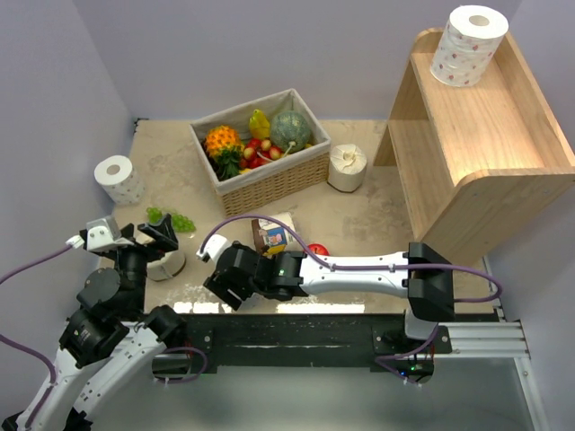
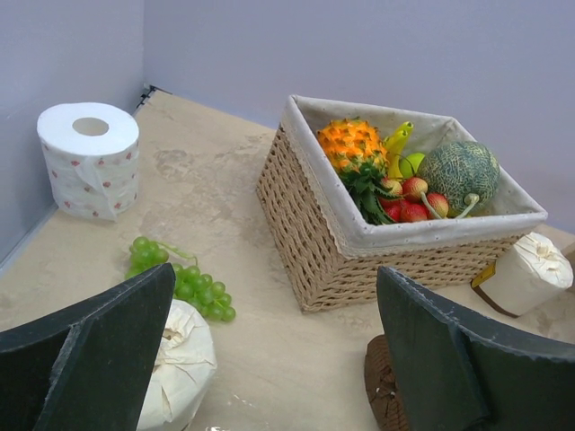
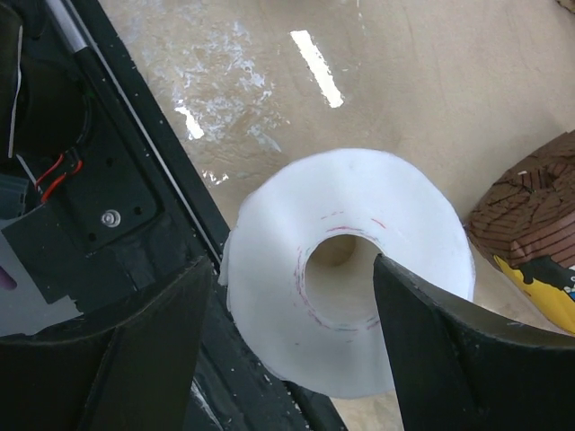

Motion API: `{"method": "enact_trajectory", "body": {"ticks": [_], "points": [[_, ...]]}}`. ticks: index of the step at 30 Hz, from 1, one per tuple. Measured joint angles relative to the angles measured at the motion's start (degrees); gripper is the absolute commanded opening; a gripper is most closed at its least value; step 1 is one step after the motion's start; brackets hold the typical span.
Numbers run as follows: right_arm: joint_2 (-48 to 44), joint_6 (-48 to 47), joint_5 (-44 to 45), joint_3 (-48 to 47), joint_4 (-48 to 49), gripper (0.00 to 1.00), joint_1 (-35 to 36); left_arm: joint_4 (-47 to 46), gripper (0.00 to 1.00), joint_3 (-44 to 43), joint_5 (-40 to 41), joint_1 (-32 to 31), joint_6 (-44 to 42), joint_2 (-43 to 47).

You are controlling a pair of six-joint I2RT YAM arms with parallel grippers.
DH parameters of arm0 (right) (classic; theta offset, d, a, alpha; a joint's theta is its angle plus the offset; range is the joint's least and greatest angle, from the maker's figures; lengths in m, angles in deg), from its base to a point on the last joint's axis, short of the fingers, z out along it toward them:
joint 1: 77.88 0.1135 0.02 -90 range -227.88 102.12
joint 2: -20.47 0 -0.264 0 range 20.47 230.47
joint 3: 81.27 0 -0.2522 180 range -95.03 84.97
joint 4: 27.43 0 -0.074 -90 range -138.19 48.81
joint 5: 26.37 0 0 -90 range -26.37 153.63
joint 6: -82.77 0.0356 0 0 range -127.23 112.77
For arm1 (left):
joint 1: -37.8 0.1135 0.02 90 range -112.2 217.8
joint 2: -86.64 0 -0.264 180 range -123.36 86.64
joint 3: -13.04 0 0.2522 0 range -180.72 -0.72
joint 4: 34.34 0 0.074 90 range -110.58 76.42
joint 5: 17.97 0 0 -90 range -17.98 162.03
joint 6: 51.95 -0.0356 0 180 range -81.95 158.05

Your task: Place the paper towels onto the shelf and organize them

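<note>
You are at the grasp step; your right gripper (image 3: 295,268) hangs over a white roll (image 3: 404,206) at the table's near edge, jaws part-open, one finger outside its wall, the other at the hollow centre, nothing pinched yet; close on that wall, then lift and carry it to the shelf (image 1: 485,135), beside the dotted roll (image 1: 469,43) on top; your left gripper (image 2: 276,272) gapes wide above a cream roll (image 2: 184,368).

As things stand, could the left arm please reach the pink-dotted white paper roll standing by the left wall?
Probably yes. The left gripper is open and the pink-dotted white paper roll stands upright just ahead, with bare table between and only low green grapes beside the path.
</note>
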Motion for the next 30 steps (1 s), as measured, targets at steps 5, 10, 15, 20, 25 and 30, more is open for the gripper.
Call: {"method": "enact_trajectory", "body": {"ticks": [5,10,15,20,25,30], "points": [[0.4,2.3,1.3,-1.0,-1.0,0.74,0.0,0.0,0.99,0.0,0.0,0.3,0.0,-0.2],[0.4,3.3,1.4,-1.2,-1.5,0.73,0.1,0.0,1.0,0.0,0.0,0.3,0.0,-0.2],[1.0,3.9,1.4,-1.8,-2.2,0.72,0.6,0.0,1.0,0.0,0.0,0.3,0.0,-0.5],[1.7,4.2,1.4,-2.3,-2.8,0.71,0.8,0.0,1.0,0.0,0.0,0.3,0.0,-0.5],[2.7,4.5,1.4,-2.7,-3.0,0.71,0.9,0.0,1.0,0.0,0.0,0.3,0.0,-0.5],[4.5,4.5,2.2,-3.0,-3.3,0.68,0.9,0.0,1.0,0.0,0.0,0.3,0.0,-0.5]]}}
